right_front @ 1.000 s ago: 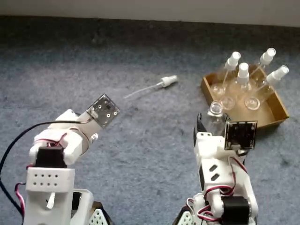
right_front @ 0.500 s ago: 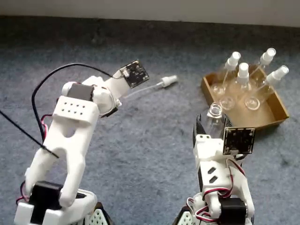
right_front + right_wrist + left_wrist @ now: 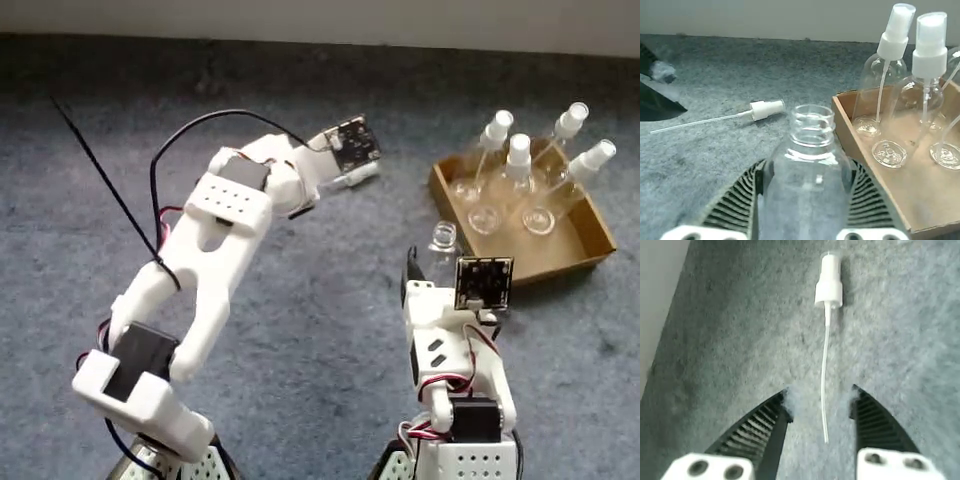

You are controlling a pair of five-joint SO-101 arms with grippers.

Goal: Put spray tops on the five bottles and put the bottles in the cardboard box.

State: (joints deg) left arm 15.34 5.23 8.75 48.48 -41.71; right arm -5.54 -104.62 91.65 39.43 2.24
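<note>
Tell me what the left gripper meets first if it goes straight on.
The left gripper would likely meet the spray top, whose thin tube lies between its open jaws.

The bottle point(image 3: 807, 170) is glossy clear plastic, the table cover point(image 3: 330, 300) rough cloth.

Left arm point(image 3: 215, 250): white printed shells, black servo blocks at the joints, and a grid of small round holes on one link. A thin black cable point(image 3: 160, 185) loops off it, with red wires point(image 3: 172, 213) alongside.

Right arm point(image 3: 450, 350): same white shells, with two dark slanted slots. Red and white leads point(image 3: 420, 435) sit at the base.

Each wrist carries a dark square circuit board point(image 3: 352, 145).

Left tool point(image 3: 820, 390): black tapered fingers point(image 3: 760, 425) with ribbed faces, on white mounts with round holes.

Right tool point(image 3: 807, 170): same build.
</note>
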